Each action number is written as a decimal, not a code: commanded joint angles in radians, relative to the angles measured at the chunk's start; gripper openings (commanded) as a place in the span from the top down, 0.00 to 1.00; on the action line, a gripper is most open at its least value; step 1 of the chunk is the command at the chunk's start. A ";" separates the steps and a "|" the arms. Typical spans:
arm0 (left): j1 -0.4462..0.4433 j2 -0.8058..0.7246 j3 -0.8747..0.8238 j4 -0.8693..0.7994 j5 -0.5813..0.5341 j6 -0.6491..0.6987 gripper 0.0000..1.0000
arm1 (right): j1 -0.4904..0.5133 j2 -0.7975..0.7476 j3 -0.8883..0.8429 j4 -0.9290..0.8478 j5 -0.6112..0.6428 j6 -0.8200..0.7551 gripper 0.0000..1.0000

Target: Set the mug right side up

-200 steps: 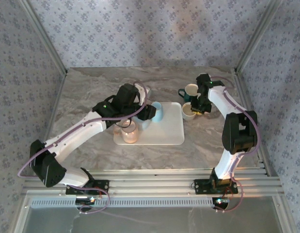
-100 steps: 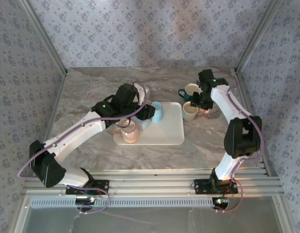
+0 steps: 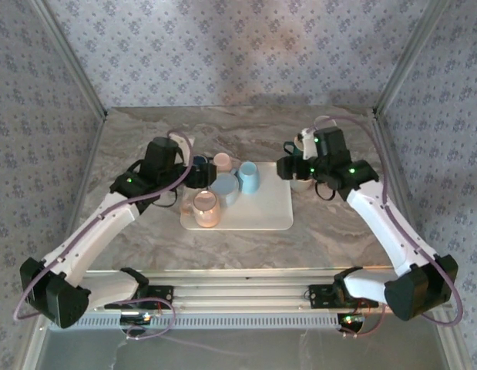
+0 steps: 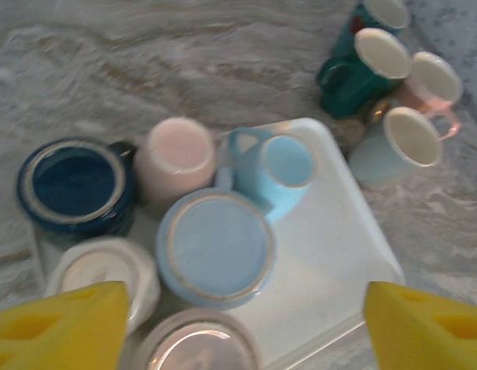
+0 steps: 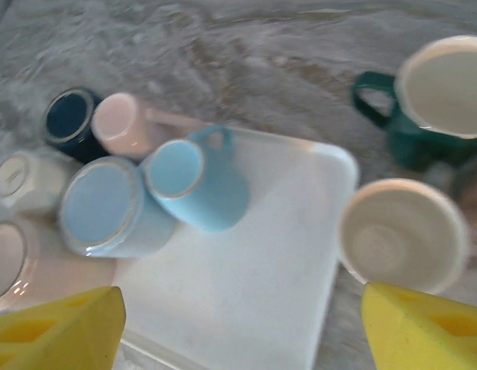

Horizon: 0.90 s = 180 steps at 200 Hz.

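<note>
Several mugs stand upside down on and beside the white tray (image 3: 261, 208): a light blue mug (image 5: 196, 181) with its handle toward the back, a wider blue one (image 5: 99, 204), a pink one (image 5: 119, 123), a dark blue one (image 5: 68, 116), a white one (image 4: 99, 274) and a pinkish one (image 4: 196, 347). My left gripper (image 4: 242, 331) hovers open above the tray's left side with nothing between its yellow fingers (image 4: 61, 324). Over the tray's right part, my right gripper (image 5: 238, 331) is also open and holds nothing.
Right of the tray stand upright mugs: a green one (image 5: 438, 100) with a white inside, a cream one (image 5: 404, 235), a pink one (image 4: 431, 81) and a teal-blue one (image 4: 396, 142) with a red pattern. Frame posts and patterned walls close in the marble table (image 3: 146, 131).
My right gripper let go of the cream mug, opened and swung left toward the tray. My left gripper opened and drew back to the left, away from the light blue mug.
</note>
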 commanded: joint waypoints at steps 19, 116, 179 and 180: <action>0.118 -0.041 -0.075 -0.091 0.098 -0.057 0.07 | 0.094 0.232 0.143 0.043 -0.073 -0.036 0.00; 0.240 -0.161 -0.165 -0.095 0.183 -0.038 0.00 | 0.227 0.761 0.661 -0.306 0.226 0.143 0.00; 0.252 -0.166 -0.170 -0.082 0.190 -0.042 0.00 | 0.242 0.846 0.703 -0.361 0.239 0.179 0.00; 0.252 -0.165 -0.169 -0.081 0.191 -0.043 0.00 | 0.242 0.846 0.702 -0.360 0.236 0.179 0.00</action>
